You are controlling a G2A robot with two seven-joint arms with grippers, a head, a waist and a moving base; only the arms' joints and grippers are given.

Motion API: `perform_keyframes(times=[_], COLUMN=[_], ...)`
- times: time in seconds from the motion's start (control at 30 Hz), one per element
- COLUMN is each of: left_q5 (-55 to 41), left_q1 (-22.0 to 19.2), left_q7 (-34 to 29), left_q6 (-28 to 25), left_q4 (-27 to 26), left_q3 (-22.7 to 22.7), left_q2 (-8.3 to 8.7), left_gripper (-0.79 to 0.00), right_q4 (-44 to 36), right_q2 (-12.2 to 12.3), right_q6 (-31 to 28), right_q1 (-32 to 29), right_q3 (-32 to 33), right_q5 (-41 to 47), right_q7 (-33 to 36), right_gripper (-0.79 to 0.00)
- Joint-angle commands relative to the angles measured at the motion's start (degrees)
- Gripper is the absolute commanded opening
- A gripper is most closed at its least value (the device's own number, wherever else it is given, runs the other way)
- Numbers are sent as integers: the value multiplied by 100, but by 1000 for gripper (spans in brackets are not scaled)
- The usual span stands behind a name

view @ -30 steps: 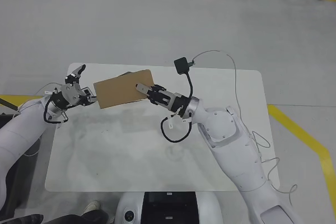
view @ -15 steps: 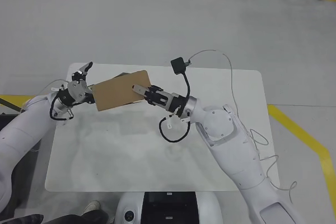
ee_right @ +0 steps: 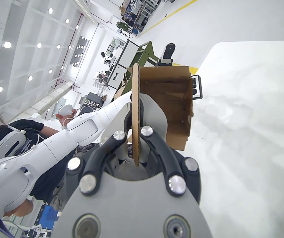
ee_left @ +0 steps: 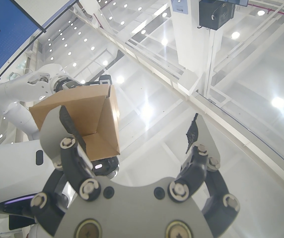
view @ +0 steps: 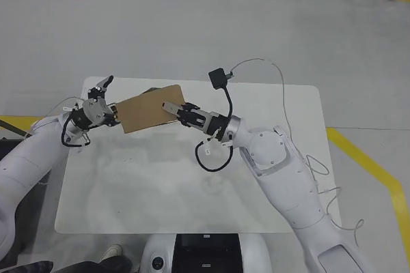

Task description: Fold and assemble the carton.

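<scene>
Carton (view: 149, 108) hangs above the white surface (view: 191, 198) near its far edge, between my left hand (view: 108, 101) and right hand (view: 171, 107). From my left wrist, that hand (ee_left: 129, 115) is spread wide, one finger beside the carton's (ee_left: 82, 107) open end. From my right wrist, my hand (ee_right: 135, 125) pinches a carton (ee_right: 171, 92) wall.

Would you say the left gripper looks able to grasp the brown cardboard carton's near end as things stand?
Probably yes: the left gripper is open, one finger at the end of the brown cardboard carton, nothing between them, while the right gripper grips its other side.
</scene>
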Motion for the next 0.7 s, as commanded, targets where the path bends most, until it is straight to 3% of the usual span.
perform_keyframes(times=[0.0, 0.27, 0.5, 0.67], left_q5=[11, 105, 949, 1008], left_q1=[31, 158, 141, 146], left_q7=[13, -48, -280, -312], left_q6=[13, -48, -280, -312], left_q4=[168, 443, 172, 140], left_q3=[-45, -263, -237, -227], left_q2=[18, 72, 132, 142], left_gripper=[0, 0, 0, 0], right_q4=[-51, -187, -149, -20], right_q2=[17, 81, 138, 172], right_q6=[27, 198, 281, 357], right_q1=[-28, -68, 165, 253], right_q3=[43, 132, 69, 86], right_q5=[-24, -174, -777, -954], right_q7=[6, 168, 530, 678], right_gripper=[-785, -785, -785, -785])
